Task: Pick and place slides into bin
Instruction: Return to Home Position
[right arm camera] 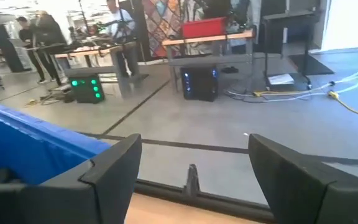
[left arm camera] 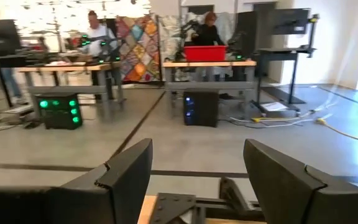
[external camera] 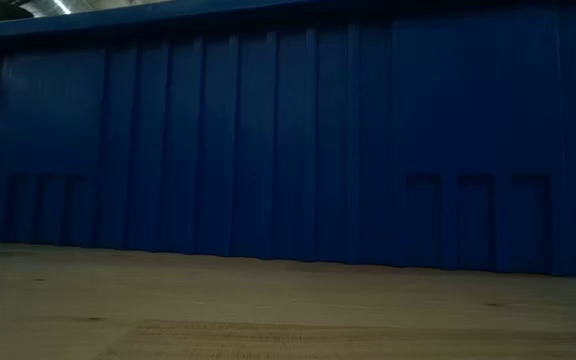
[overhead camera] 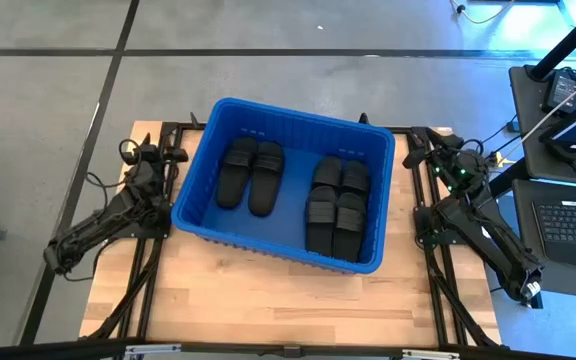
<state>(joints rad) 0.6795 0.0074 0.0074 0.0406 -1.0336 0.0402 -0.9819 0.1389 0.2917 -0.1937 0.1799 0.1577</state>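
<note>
Six slides (overhead camera: 236, 172) lying inside bin (overhead camera: 268, 246): two on side nearer left gripper (left arm camera: 197, 155), four packing tight on side nearer right gripper (right arm camera: 194, 149). Both grippers gaping wide, carrying nothing, sitting just outside bin's end walls. Arms lying folded low along bench (overhead camera: 268, 300) edges. Task looking done.

Risks:
- Bin wall sitting close beside right gripper. Any swing toward it risking clipping rim and shoving bin across bench.
- Jolt possibly shifting four-slide group, though walls likely containing it.
</note>
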